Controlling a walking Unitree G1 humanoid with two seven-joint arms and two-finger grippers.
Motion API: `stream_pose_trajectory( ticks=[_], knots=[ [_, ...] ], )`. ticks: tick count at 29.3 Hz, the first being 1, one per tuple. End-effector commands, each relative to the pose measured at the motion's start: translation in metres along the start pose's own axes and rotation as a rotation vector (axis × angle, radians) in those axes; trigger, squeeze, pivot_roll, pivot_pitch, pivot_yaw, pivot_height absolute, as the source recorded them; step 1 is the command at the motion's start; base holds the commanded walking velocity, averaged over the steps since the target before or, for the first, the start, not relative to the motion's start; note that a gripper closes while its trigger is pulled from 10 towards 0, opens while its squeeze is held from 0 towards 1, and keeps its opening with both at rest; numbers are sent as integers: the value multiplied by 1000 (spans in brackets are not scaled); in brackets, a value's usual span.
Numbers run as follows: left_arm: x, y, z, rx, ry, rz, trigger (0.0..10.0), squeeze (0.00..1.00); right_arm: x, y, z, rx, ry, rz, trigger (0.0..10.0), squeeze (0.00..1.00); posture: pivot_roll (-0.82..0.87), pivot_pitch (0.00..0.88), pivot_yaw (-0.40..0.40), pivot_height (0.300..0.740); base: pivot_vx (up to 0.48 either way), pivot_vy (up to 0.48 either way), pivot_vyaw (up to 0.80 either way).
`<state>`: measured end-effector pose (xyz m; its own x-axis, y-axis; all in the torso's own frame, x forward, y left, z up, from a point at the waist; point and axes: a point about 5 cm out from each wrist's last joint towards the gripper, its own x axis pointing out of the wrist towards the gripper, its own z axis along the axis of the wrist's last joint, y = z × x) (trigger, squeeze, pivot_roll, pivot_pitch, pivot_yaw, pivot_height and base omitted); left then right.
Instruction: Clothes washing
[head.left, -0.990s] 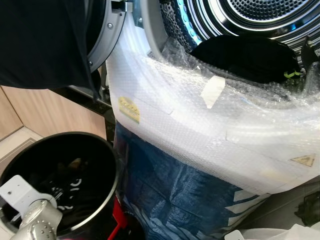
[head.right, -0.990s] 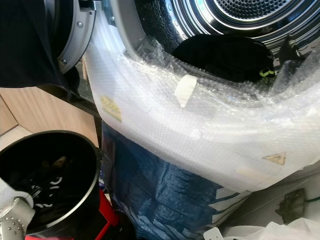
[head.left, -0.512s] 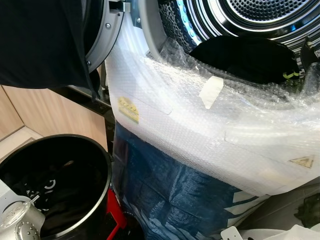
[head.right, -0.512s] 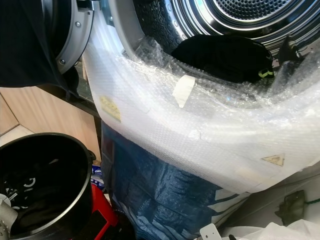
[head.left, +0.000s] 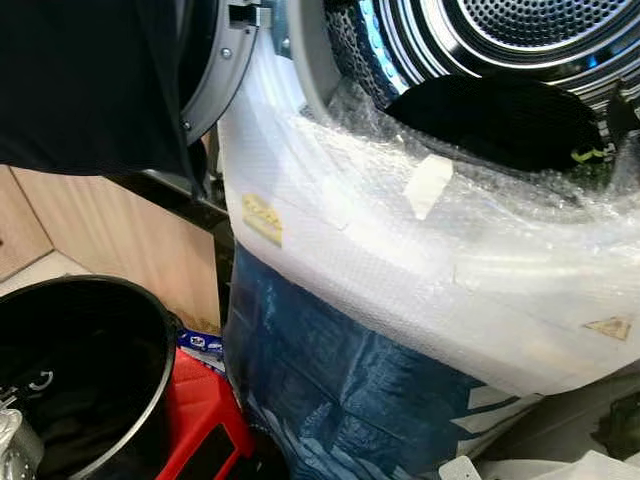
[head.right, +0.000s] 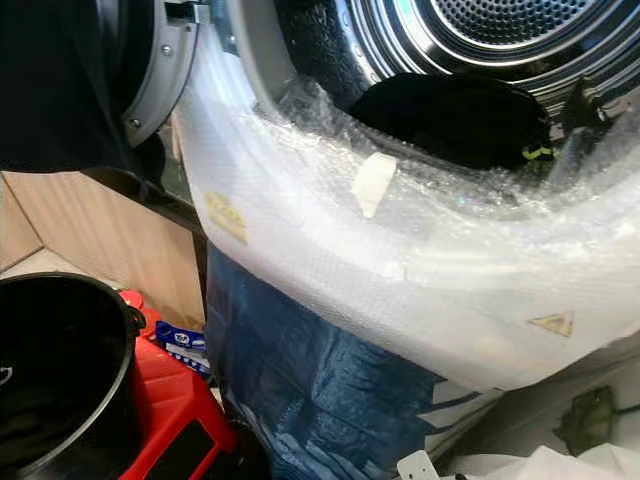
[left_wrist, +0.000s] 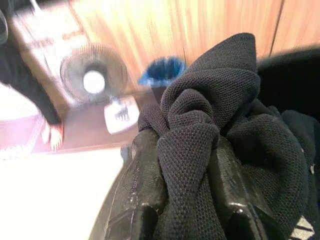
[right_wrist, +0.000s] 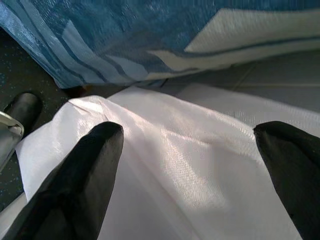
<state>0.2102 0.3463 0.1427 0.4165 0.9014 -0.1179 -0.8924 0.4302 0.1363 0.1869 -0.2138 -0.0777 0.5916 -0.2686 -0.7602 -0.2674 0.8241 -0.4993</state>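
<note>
The washer's drum (head.left: 540, 30) stands open, its front wrapped in bubble wrap (head.left: 400, 250). A black garment (head.left: 500, 120) lies in the drum's mouth. At the lower left is a black bucket (head.left: 160, 340) with dark clothes inside. In the left wrist view my left gripper (left_wrist: 187, 165) is shut on a bunched black knit garment (left_wrist: 210, 125) beside the bucket's rim. My right gripper (right_wrist: 185, 150) hangs open, its fingers (right_wrist: 75, 185) spread wide over a white sheet (right_wrist: 190, 175) on the floor.
A dark cloth (head.left: 90, 80) hangs over the open washer door (head.left: 215, 80). A blue tarp (head.left: 340, 390) covers the washer's lower front. A red box (head.left: 200, 420) sits beside the bucket. Wooden panels (head.left: 110, 230) line the left wall. A fan (left_wrist: 93, 75) stands on the floor.
The bucket has slid left in the picture and uncovered the red box. My silver left arm has mostly left the picture at the lower left corner. The washer holds its place.
</note>
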Motion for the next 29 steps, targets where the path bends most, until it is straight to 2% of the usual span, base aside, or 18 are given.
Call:
stream_pose_trajectory(
  ticks=[1,3,4,7,9,10,11,15,16,17,18,19,21,22,24,26,28,29],
  knots=[
    [-4,-5,20,26,-135,-28,0,0,0,-3,-6,-5,24,-6,10000,0,163,117,-126,740,0,0,0],
    [-15,-21,34,39,-242,-102,0,0,0,-3,-4,2,20,-5,10000,0,161,116,-125,740,0,0,0],
    [-15,-21,34,39,-242,-102,0,0,0,-3,-4,2,20,-5,10000,0,161,116,-125,740,0,0,0],
    [-28,-37,49,29,-351,-197,0,0,0,-1,-2,8,16,-4,10000,0,161,114,-123,740,0,0,0],
    [-43,-52,61,-27,-445,-352,0,0,0,0,-1,12,13,-1,10000,0,161,115,-122,740,0,0,0],
    [-51,-56,69,-66,-494,-406,6667,0,0,0,-2,12,14,0,10000,0,165,115,-123,740,0,0,0],
    [-64,-62,79,-107,-563,-495,10000,0,0,0,-2,13,15,1,10000,0,166,114,-122,740,0,0,0],
    [-91,-80,87,-169,-591,-786,10000,0,0,1,-3,10,14,11,10000,0,178,112,-120,740,0,0,0],
    [-110,-90,88,-129,-625,-981,10000,0,0,2,-3,-7,14,18,10000,0,183,103,-123,740,0,0,0],
    [-110,-90,88,-129,-625,-981,10000,0,0,2,-3,-7,14,18,10000,0,183,103,-123,740,0,0,0],
    [-127,-93,98,-169,-622,-1137,10000,0,-1,3,-2,-10,12,23,10000,0,188,101,-123,740,0,0,0],
    [-135,-93,108,-174,-630,-1240,10000,0,-1,4,-1,-15,8,28,10000,0,197,96,-123,740,0,0,0],
    [-138,-92,112,-142,-640,-1305,10000,0,-1,4,-1,-20,5,30,10000,0,202,92,-124,740,0,0,0],
    [-141,-93,113,-129,-578,-1414,10000,0,0,5,2,-21,-5,35,10000,0,208,90,-124,740,0,0,0],
    [-143,-93,113,-91,-579,-1463,10000,0,0,6,4,-23,-11,39,10000,0,218,84,-124,740,0,0,0],
    [-155,-83,109,66,-513,-1717,10000,0,0,7,10,-36,-24,46,10000,0,238,75,-114,740,0,0,0],
    [-163,-73,110,151,-459,-1883,10000,0,0,10,15,-41,-37,54,10000,0,250,68,-104,740,0,0,0],
    [-166,-72,112,160,-460,-1912,10000,0,0,10,16,-39,-40,58,10000,0,252,66,-102,740,0,0,0]
  ],
)
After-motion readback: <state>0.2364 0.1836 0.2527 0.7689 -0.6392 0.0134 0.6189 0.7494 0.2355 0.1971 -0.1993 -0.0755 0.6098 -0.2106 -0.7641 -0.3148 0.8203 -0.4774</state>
